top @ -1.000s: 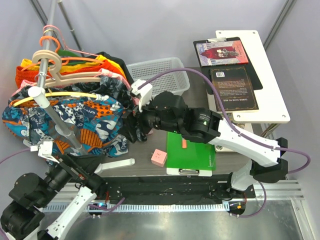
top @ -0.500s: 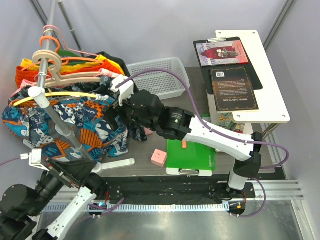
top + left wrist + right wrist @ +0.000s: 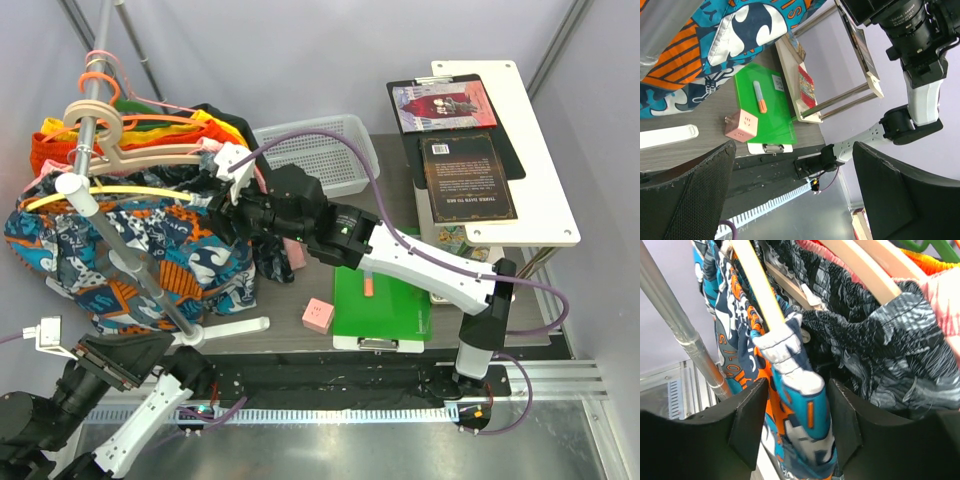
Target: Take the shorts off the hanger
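Right end effector point(image 3: 796, 392) pinches a waistband fold of the shorts point(image 3: 140, 255), which hang on the hanger point(image 3: 756, 277) at the rail point(image 3: 685, 335): you are at the grasp step, so next draw the fabric off the hanger's arm end, clear of the dark leaf-print garment point(image 3: 875, 355).

A robotics lab: a left arm point(image 3: 130, 445) and right arm point(image 3: 420, 265) bolted to a metal rail point(image 3: 330, 412) along the desk's point(image 3: 290, 338) near edge, with plain panel walls point(image 3: 300, 50) behind the desk.
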